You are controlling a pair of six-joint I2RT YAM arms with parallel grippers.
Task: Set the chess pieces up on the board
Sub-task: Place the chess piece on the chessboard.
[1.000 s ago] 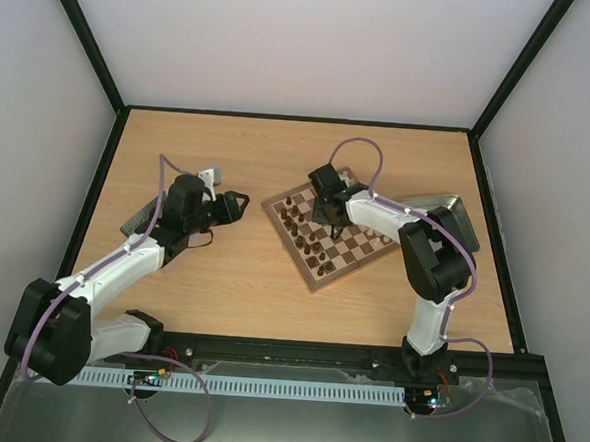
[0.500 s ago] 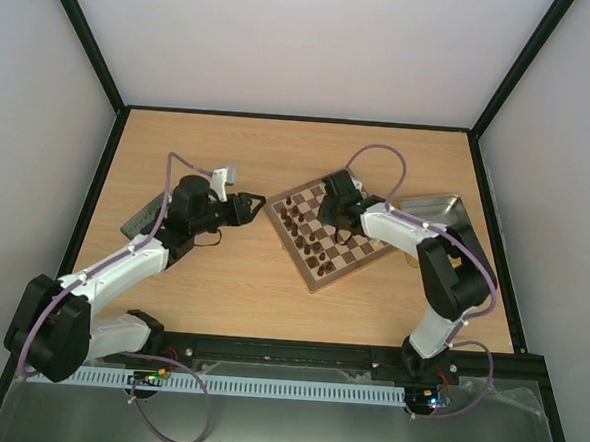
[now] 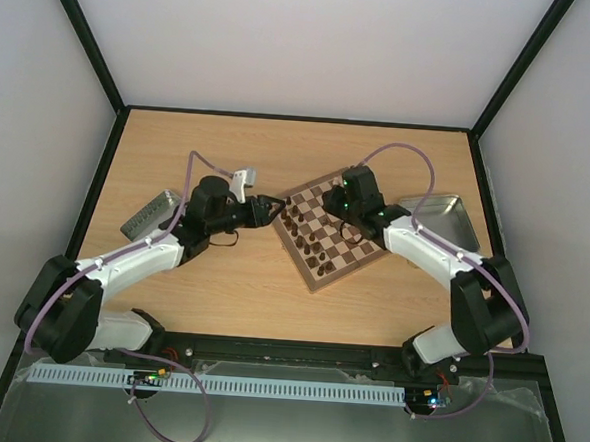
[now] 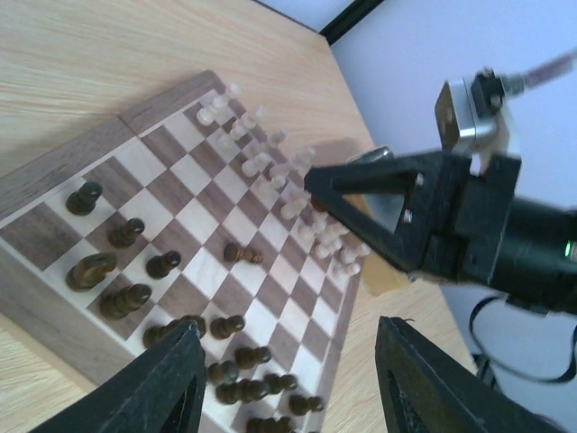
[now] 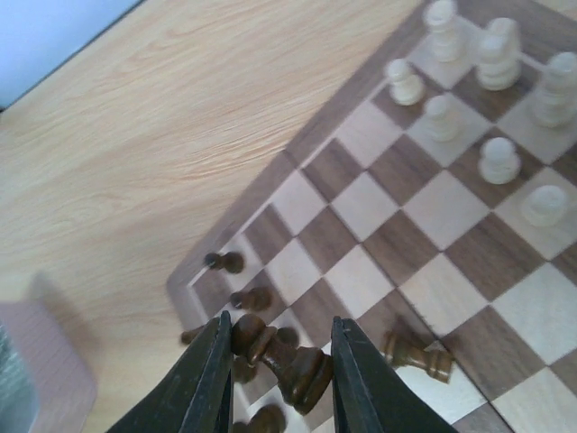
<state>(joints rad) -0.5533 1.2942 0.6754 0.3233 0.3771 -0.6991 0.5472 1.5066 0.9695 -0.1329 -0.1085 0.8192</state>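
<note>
The board lies turned diagonally at the table's middle right. Dark brown chess pieces stand crowded along its left side. In the right wrist view, cream pieces stand at the board's far side, and one dark piece lies toppled on a middle square. My right gripper is shut on a tilted dark brown piece above the dark rows; it shows over the board's far part in the top view. My left gripper is open and empty at the board's left corner.
A grey rectangular tin lies at the table's left side. An open metal tin stands right of the board. The right gripper body hangs close over the board in the left wrist view.
My left gripper has moved right, up to the board's left corner. My right gripper has shifted towards the board's far side, and its elbow has swung out to the right.
</note>
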